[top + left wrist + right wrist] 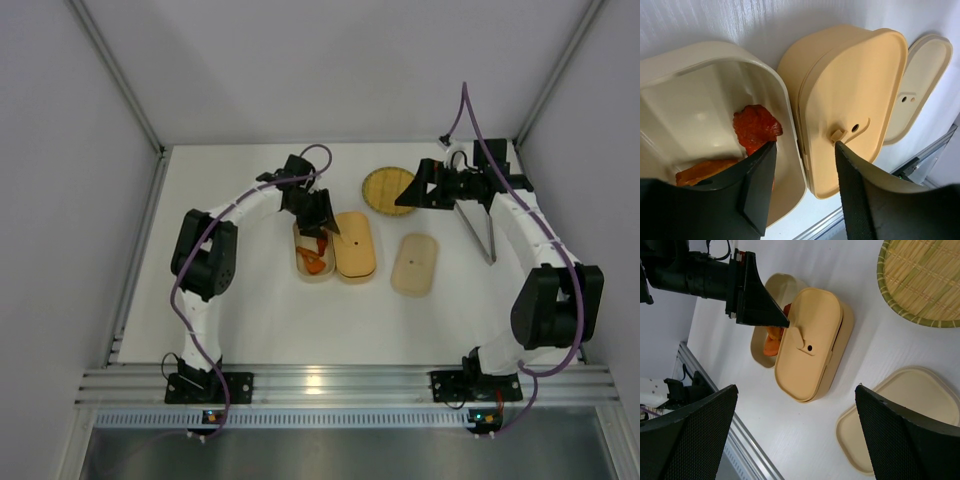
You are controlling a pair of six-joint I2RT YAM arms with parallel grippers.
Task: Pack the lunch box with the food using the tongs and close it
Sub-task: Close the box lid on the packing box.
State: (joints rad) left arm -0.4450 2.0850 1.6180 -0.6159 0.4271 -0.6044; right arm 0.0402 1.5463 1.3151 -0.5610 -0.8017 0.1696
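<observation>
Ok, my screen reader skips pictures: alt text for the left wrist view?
The left gripper, jaws apart, hangs over a cream tub holding orange-red food. A tan box stands beside it, a loose lid beyond.

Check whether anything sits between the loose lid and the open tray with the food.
Yes: the closed tan container lies between the loose lid and the open tray, right beside the tray. The open left gripper hangs above the tray.

Bright even overhead light, soft pale shadows, glare on rail (pixel 316 379) — wrist-view foregrounds slightly blurred
</observation>
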